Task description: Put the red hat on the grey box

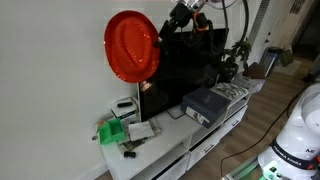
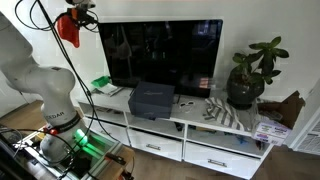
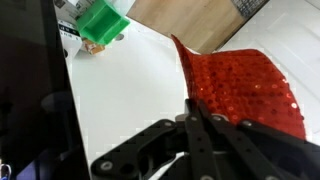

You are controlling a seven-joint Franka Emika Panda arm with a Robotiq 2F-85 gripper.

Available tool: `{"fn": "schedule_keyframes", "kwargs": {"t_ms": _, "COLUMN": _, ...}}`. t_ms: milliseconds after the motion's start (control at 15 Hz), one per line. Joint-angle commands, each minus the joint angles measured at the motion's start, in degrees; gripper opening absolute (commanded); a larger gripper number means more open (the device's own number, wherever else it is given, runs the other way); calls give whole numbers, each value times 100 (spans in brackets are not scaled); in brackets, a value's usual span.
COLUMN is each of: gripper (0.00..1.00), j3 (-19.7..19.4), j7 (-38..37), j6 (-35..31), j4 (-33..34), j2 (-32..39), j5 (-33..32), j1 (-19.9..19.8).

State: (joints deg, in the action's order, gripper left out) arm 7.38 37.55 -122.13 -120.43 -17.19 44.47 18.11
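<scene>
The red hat [image 1: 132, 46] hangs high in the air as a round red-orange disc, above the left end of the TV cabinet. It also shows in an exterior view [image 2: 69, 27] and in the wrist view [image 3: 245, 85]. My gripper [image 3: 190, 103] is shut on the hat's edge. In an exterior view the gripper [image 2: 78, 17] sits at the hat's top. The grey box [image 1: 208, 100] lies flat on the white cabinet in front of the TV, well below the hat. It shows in the other exterior view too [image 2: 151, 99].
A large black TV [image 2: 160, 52] stands on the white cabinet [image 2: 195, 115]. A green object [image 1: 113, 132] and a small white box [image 1: 126, 105] lie at the cabinet's end. A potted plant [image 2: 250, 75] stands at the other end. The green object also shows in the wrist view [image 3: 100, 25].
</scene>
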Motion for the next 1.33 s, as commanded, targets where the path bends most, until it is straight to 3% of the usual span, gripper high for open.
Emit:
{"fn": "schedule_keyframes", "kwargs": {"t_ms": 0, "gripper": 1, "j3": -170, "j7": -376, "j6": 441, "j4": -722, "j2": -832, "j5": 31, "j1": -268}}
{"fn": "schedule_keyframes", "kwargs": {"t_ms": 533, "gripper": 1, "j3": -1072, "j7": -201, "j6": 561, "j4": -2642, "j2": -2477, "j5": 42, "j1": -961}}
{"fn": "schedule_keyframes", "kwargs": {"t_ms": 800, "gripper": 1, "j3": -1825, "j7": 351, "j6": 592, "j4": -3413, "j2": -2932, "j5": -27, "j1": -1513}}
{"fn": "schedule_keyframes", "kwargs": {"t_ms": 933, "gripper": 1, "j3": -2237, "j7": 830, "j6": 559, "j4": -3687, "j2": -2957, "j5": -72, "j1": -1824}}
{"fn": "schedule_keyframes", "kwargs": {"t_ms": 1267, "gripper": 1, "j3": -3206, "j7": 2382, "j6": 610, "j4": -3797, "j2": -2219, "j5": -394, "j1": -2361}}
